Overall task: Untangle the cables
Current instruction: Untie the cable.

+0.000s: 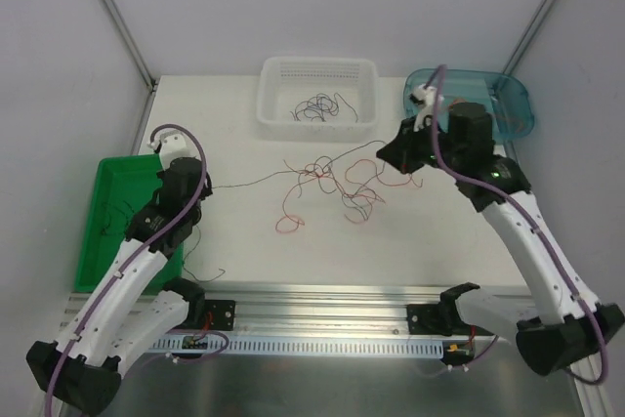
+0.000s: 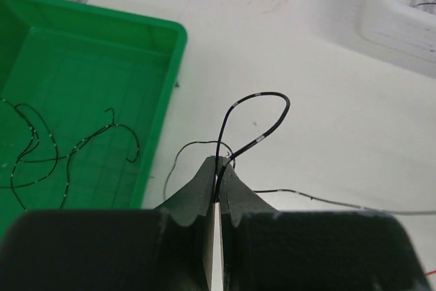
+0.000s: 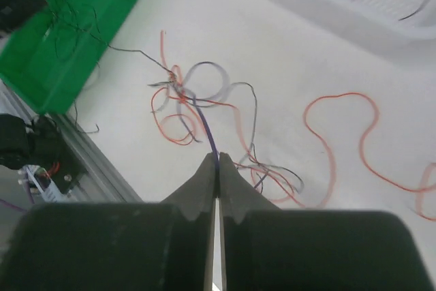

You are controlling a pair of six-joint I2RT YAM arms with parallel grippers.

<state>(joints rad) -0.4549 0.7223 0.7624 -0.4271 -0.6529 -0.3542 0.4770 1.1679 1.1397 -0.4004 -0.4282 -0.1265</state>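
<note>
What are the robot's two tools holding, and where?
The left tool pinches a black cable just below its loop. The right tool pinches a dark cable that runs from the tangle.

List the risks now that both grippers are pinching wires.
1. The left gripper pinches a black wire and the right gripper a dark wire, both seemingly running into the tangle; pulling apart may tighten knots.
2. Each hair-thin wire is held only at the very tips and could slip out.
</note>
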